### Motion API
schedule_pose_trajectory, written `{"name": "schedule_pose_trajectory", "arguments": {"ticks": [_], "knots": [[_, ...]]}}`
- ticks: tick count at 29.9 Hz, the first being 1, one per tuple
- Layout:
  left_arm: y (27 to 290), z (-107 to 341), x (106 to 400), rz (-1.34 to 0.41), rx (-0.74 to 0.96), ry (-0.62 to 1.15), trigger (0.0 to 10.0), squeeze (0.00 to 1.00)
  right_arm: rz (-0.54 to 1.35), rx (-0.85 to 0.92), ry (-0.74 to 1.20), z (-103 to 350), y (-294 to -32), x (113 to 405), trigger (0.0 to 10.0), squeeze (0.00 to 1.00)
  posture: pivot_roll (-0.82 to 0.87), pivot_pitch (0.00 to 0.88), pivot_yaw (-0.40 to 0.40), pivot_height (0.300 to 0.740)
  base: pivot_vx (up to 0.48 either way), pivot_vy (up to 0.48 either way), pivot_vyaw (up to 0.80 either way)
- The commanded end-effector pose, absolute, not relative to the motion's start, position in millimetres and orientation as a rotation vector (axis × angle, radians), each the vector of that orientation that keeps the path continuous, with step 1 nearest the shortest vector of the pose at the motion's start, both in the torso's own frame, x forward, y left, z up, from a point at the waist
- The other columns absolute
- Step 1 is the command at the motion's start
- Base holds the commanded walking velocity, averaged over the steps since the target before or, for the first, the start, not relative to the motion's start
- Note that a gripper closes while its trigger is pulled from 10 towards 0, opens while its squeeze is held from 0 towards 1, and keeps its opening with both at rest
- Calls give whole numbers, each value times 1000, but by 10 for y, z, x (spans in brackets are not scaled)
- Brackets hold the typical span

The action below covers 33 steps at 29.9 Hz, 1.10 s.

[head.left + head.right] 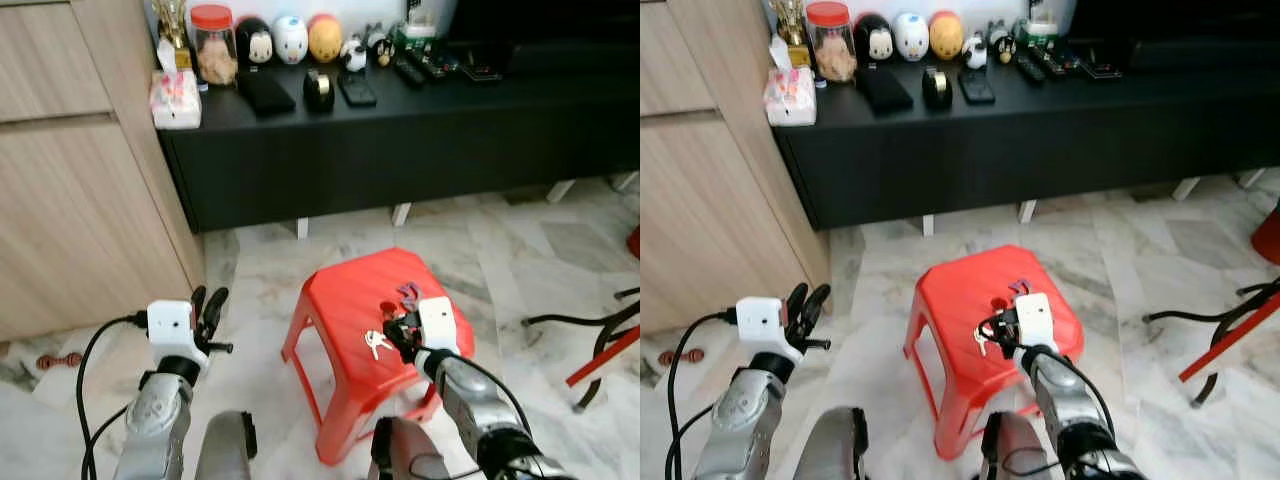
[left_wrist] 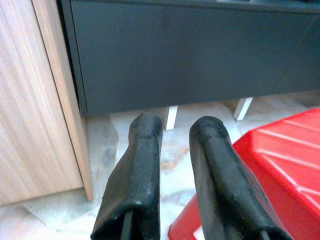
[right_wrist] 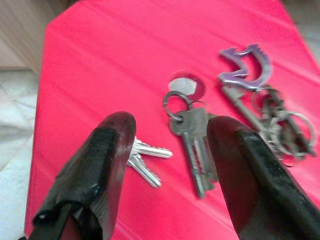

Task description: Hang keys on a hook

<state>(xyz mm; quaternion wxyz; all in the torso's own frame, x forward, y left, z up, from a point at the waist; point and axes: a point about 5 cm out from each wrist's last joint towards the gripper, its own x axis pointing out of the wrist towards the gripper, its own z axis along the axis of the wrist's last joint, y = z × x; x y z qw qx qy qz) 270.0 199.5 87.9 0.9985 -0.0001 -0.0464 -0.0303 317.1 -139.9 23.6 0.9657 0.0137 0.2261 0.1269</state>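
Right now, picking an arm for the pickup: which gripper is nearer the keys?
Right. The right gripper hovers open directly over the keys on the red stool; the left gripper hangs beside the stool, above the floor.

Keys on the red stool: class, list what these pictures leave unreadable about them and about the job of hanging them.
- Keys on the red stool: in the eye views the right gripper covers most; what shows is too small to count.
- One key: its head sits behind a black finger in the right wrist view.
- Purple clip: blurred, and its bunch's keys cannot be counted.
- Hook: cannot be made out.
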Motion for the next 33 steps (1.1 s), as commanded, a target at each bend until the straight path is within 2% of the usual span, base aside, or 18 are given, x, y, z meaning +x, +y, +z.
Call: {"name": "schedule_pose_trajectory", "arguments": {"ticks": [1,8,17,31,32,33], "knots": [[1965,909,2686,-73,9,-92,10000,0,266,48,435,291,-1373,3221,10000,0,184,252,-110,601,0,0,0],[1909,1007,2666,-81,9,-106,10000,0,441,47,418,441,-1151,3335,10000,0,201,305,-127,601,0,0,0],[1907,1004,2584,-70,3,-86,10000,0,445,0,492,365,-1193,3307,10000,0,192,331,-145,601,0,0,0],[1888,974,2568,-60,-1,-63,10000,0,419,-3,476,380,-1262,3322,10000,0,180,330,-148,601,0,0,0],[1888,969,2567,-59,1,-59,10000,0,419,-6,478,376,-1263,3319,8392,0,180,336,-148,601,0,0,0],[1888,969,2567,-59,1,-59,10000,0,419,-6,478,376,-1263,3319,8392,0,180,336,-148,601,0,0,0]]}}
